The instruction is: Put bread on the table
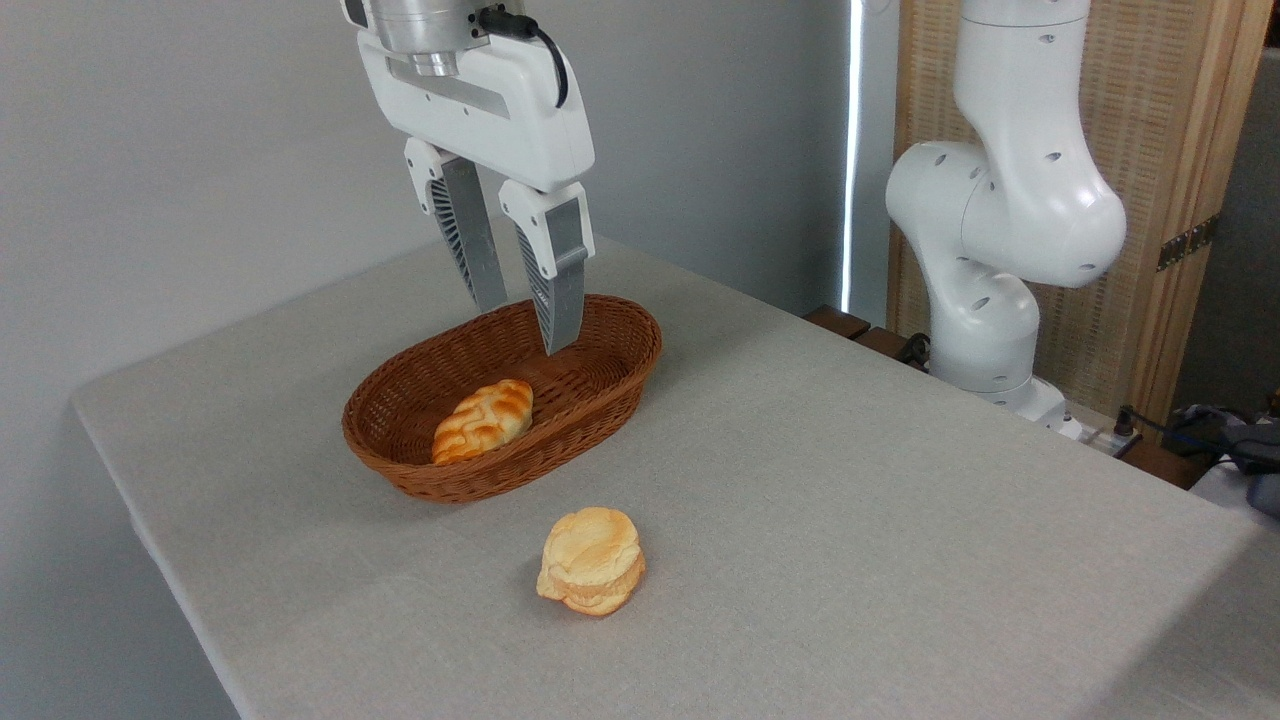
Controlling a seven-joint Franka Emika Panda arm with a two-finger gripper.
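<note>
Arm, white, jointed: base and lower links (pixel 1000 220) stand upright at the 3 o'clock side of the view, the upper links leaving the frame at the top. Wrist: metal flange and white hand body enter from the 12 o'clock edge, pointing down. Gripper (pixel 522 325): two grey ribbed fingers (pixel 556 285), wide open, nothing between them, tips angled toward 6 o'clock.

- Light is even, soft and fairly bright, with no harsh glare on the tabletop (pixel 850 480).
- A thin, overexposed strip of daylight (pixel 853 150) shows at the back.
- The bread (pixel 591 560) and the basket (pixel 600 385) cast faint, diffuse shadows.
- Focus is sharp throughout, with no visible blur or edge distortion.
</note>
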